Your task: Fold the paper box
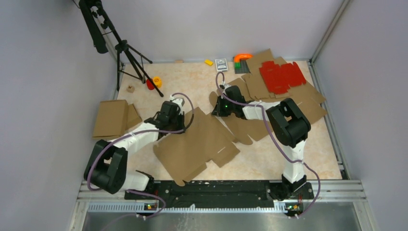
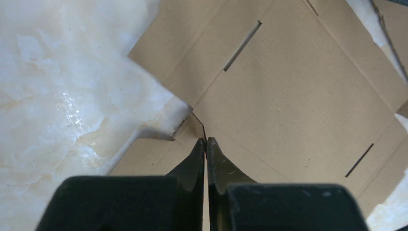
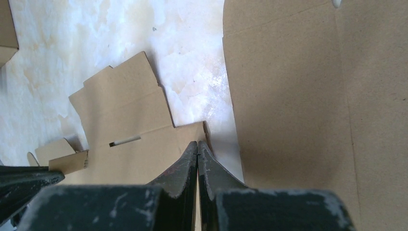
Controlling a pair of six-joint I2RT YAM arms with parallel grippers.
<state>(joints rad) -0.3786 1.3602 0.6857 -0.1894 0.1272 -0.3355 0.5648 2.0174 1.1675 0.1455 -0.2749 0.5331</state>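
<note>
The paper box (image 1: 197,144) is a large brown die-cut sheet lying open in the middle of the table. My left gripper (image 1: 179,120) is at its far left edge. In the left wrist view the gripper (image 2: 206,140) is shut, and a thin cardboard edge of the box (image 2: 298,96) runs straight into the tips at a notch. My right gripper (image 1: 215,109) is at the box's far corner. In the right wrist view the gripper (image 3: 197,143) is shut, with its tips down on a slotted flap of the box (image 3: 125,125), beside the flap's corner.
A pile of brown cardboard sheets (image 1: 308,103) with a red die-cut sheet (image 1: 281,77) on top lies at the back right. A folded brown box (image 1: 113,118) sits at the left. A tripod (image 1: 130,57), small toys (image 1: 154,83) and cards (image 1: 221,64) stand along the back.
</note>
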